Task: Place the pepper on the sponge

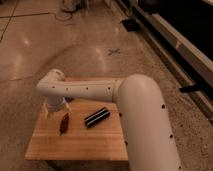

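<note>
The pepper (64, 123), a small dark-red chili shape, lies on the left part of the wooden table (75, 145). My gripper (54, 109) hangs from the white arm just above and to the left of the pepper, close to its far end. Only a blue sliver of the sponge (69, 100) shows at the table's back left, behind the gripper; the arm hides the remainder of it.
A black bar with pale stripes (96, 117) lies on the table to the right of the pepper. My white arm (135, 105) crosses the table's back and right side. Polished floor surrounds the table, with dark shelving along the right.
</note>
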Controlling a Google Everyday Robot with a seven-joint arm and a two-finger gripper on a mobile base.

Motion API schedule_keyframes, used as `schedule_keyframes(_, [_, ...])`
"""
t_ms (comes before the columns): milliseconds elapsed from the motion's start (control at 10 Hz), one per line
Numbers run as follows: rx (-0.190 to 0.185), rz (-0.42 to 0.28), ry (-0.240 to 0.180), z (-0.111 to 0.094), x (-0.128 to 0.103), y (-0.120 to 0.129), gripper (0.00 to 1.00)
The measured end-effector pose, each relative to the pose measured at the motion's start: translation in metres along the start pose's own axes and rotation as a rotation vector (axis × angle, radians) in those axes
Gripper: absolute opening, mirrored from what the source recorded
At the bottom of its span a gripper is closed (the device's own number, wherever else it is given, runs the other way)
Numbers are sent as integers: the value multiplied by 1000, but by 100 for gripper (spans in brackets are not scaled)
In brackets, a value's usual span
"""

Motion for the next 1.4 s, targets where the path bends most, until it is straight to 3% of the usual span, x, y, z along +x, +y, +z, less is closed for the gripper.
schedule_keyframes(300, [-16,17,52,21,15,-6,76])
schedule_keyframes(800, [-25,11,-8,68,4,-8,76])
schedule_keyframes(1000, [-31,39,-26,79,3,0,73])
schedule_keyframes(1400, [-46,136,-87,88,1,19,32])
